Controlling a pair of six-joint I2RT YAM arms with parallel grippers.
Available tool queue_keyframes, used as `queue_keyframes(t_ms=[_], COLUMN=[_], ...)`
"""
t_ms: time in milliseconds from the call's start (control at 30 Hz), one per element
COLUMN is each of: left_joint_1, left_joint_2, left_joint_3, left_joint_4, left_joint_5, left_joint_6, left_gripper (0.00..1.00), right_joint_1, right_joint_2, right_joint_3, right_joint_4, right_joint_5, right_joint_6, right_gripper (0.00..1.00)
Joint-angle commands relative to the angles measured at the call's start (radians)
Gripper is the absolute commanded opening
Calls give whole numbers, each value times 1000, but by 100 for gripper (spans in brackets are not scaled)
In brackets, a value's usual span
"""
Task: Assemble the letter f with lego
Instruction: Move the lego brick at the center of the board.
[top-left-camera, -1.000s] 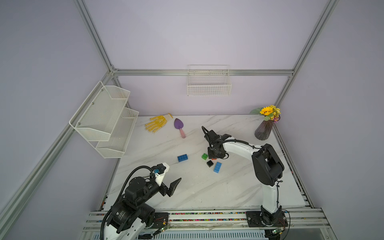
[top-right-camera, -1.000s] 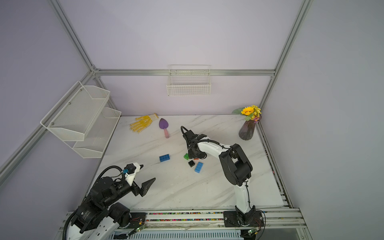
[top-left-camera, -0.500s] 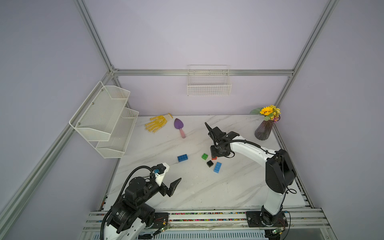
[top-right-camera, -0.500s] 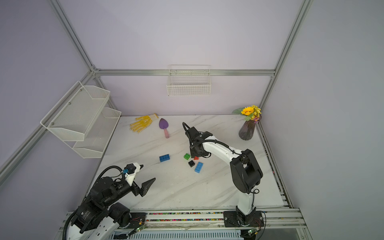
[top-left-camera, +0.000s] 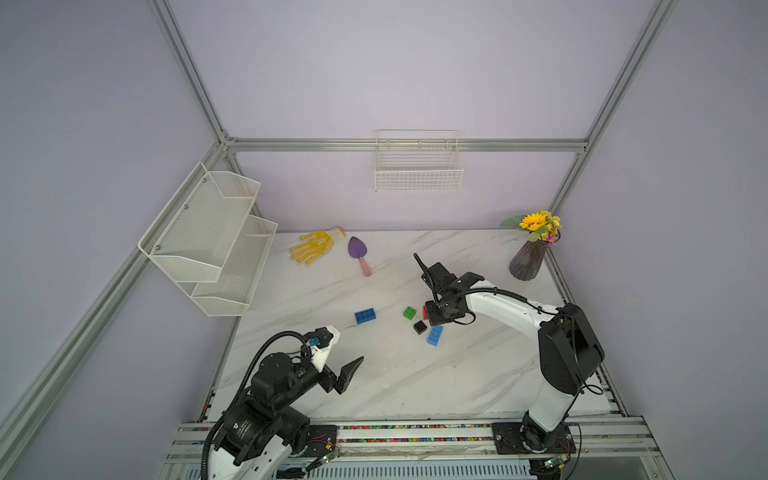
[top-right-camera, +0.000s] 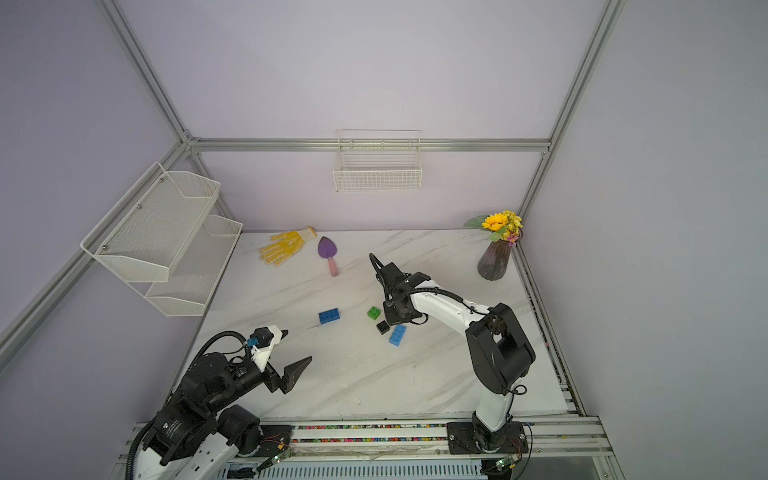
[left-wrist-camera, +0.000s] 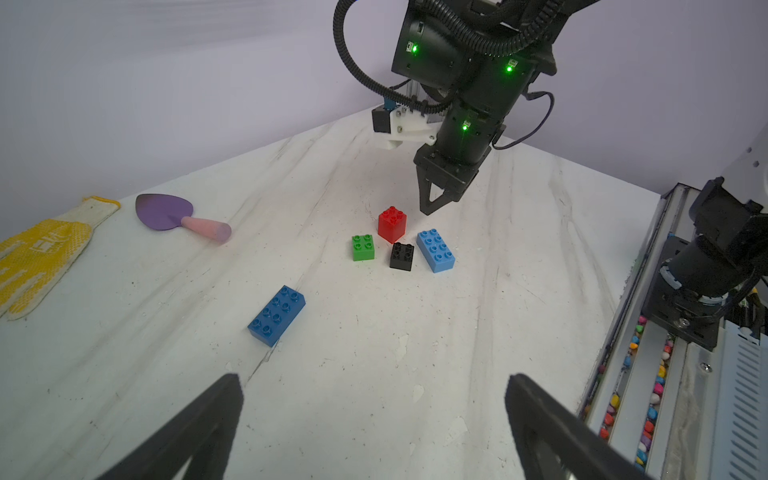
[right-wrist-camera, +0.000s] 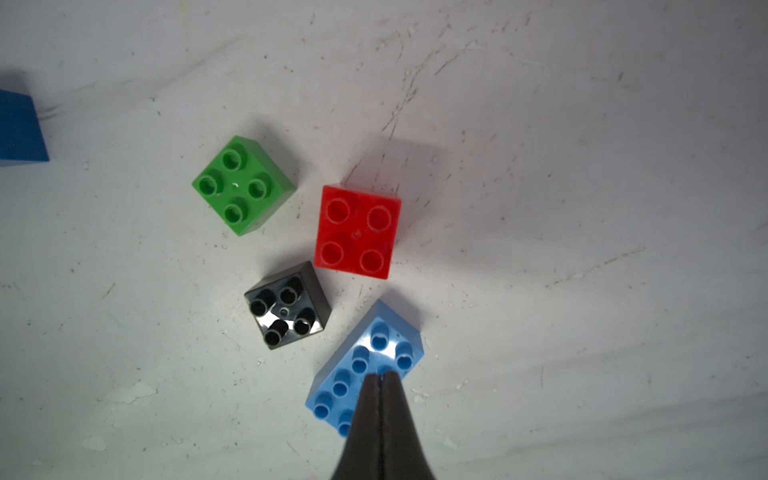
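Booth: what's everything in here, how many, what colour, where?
Table: 1, white marble, booth floor.
Rack: 1, white, two tiers, left wall.
Basket: 1, white wire, back wall.
Glove: 1, yellow, back of table.
Trowel: 1, purple, pink handle, beside glove.
Vase: 1, dark, holding sunflower, back right corner.
Red brick: 1, mid-table cluster.
Green brick: 1, same cluster.
Black brick: 1, same cluster.
Light blue brick: 1, same cluster.
Dark blue brick: 1, alone, nearer rack.
Left hand: 1, black, open, front left.
Right hand: 1, black, shut, over cluster.
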Motion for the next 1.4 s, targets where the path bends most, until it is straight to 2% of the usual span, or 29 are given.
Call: queue_keyframes(t_ms=[0,433,833,1367], left_joint_1=[-4,-3,-3,-3], left_joint_2=[5,9,10,3], left_joint_3=[-1,0,0,-2], left_joint_4=[25,27,27,27], left_joint_5=[14,0,-2,-8], left_joint_6=[31,27,27,27], left_gripper=[100,100,100,100], right_joint_1=[4,48,163,84], right_joint_2=[50,173,321,293], right_joint_3=[9,36,231,352], right_joint_4=[68,132,88,-64], right_joint_5=[-28,-98,-173,16], right_joint_6=[-21,-44,-64,6], right_gripper=[0,0,0,0])
